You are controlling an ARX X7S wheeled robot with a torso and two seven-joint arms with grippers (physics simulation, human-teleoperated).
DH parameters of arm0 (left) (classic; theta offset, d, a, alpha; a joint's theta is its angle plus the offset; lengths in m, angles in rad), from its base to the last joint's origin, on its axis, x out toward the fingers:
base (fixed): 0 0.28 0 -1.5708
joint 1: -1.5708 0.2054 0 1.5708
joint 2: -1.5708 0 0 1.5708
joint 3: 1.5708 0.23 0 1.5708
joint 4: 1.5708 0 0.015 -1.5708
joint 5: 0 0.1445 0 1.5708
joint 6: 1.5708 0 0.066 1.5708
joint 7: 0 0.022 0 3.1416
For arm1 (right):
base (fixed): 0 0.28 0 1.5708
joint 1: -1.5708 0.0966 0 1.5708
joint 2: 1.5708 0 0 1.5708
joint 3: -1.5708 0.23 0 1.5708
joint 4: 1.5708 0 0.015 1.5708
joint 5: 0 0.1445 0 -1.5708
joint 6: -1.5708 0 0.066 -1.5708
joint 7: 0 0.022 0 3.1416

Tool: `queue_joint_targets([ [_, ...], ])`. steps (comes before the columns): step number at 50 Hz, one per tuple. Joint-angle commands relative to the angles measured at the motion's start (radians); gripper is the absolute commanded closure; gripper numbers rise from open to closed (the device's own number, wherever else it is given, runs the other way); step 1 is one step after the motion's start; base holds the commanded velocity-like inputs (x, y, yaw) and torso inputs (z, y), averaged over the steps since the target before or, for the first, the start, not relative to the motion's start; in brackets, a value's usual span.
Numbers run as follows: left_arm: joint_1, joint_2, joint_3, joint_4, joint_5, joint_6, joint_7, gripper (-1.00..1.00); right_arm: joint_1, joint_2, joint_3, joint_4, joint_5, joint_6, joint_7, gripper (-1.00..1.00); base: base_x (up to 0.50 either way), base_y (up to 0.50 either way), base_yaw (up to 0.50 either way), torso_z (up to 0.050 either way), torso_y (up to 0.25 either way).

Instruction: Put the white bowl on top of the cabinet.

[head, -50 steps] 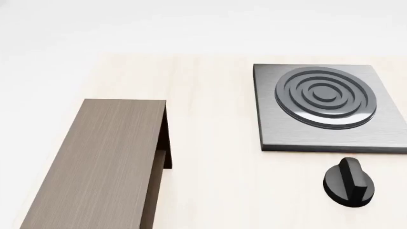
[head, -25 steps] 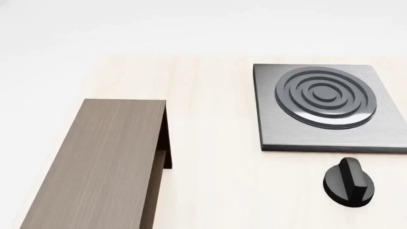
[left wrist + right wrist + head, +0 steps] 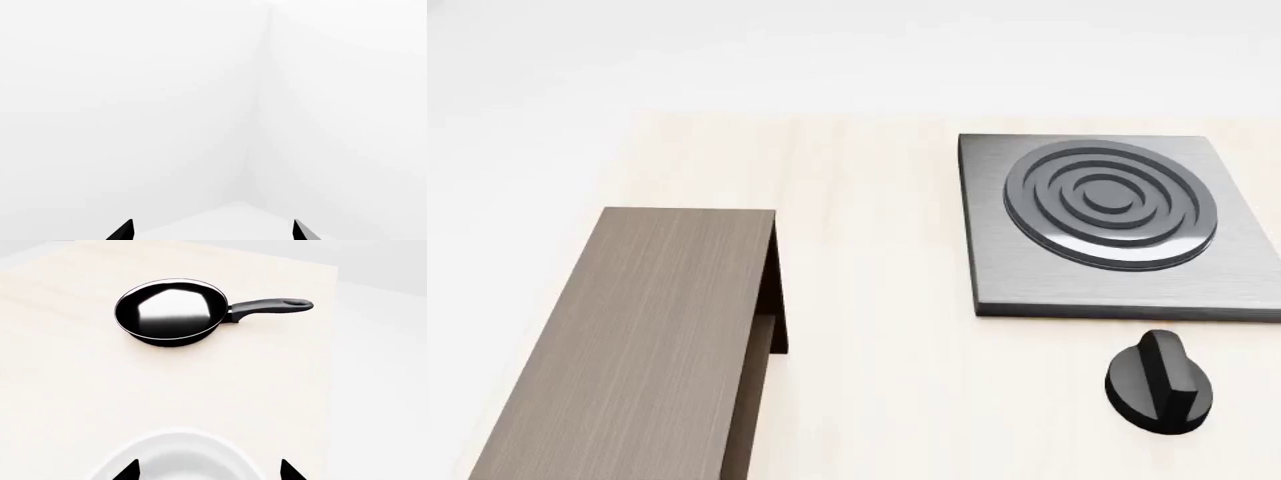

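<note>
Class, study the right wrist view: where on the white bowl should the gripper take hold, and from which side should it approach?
Probably the near rim of the white bowl, approached from above. The bowl sits upright and open on the table, so one finger could go inside and one outside. The right gripper is open with its tips either side of the bowl. The frying pan stands well apart.

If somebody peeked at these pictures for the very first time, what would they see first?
Probably the grey stove plate with its shiny rings, at the far right of the pale table, with a black knob just in front of it. Next, the long brown cabinet on the left. In the right wrist view, a black frying pan sits beyond the white bowl.
</note>
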Motion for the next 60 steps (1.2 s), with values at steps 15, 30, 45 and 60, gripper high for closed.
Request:
queue_joint_targets([
  [15,0.0,-0.006,0.006,-0.006,-0.002,0.005,-0.007,-1.0,0.006,0.016,0.03,0.051,-0.034,-0.025,0.063,-1.0,0.0,0.0,0.0,0.0,0.0],
  [30,0.0,-0.011,0.001,0.0,-0.009,0.001,-0.012,-1.0,-0.014,0.006,0.053,0.037,-0.032,0.021,0.065,-1.0,0.0,0.0,0.0,0.0,0.0],
  [45,0.002,-0.015,0.001,0.004,-0.013,-0.003,-0.017,-1.0,0.0,0.008,0.129,0.098,0.005,0.035,0.045,-1.0,0.0,0.0,0.0,0.0,0.0],
  [60,0.004,-0.017,0.006,-0.006,-0.012,0.01,-0.019,-1.0,-0.001,0.011,0.174,0.151,0.021,0.017,0.04,-1.0,0.0,0.0,0.0,0.0,0.0],
])
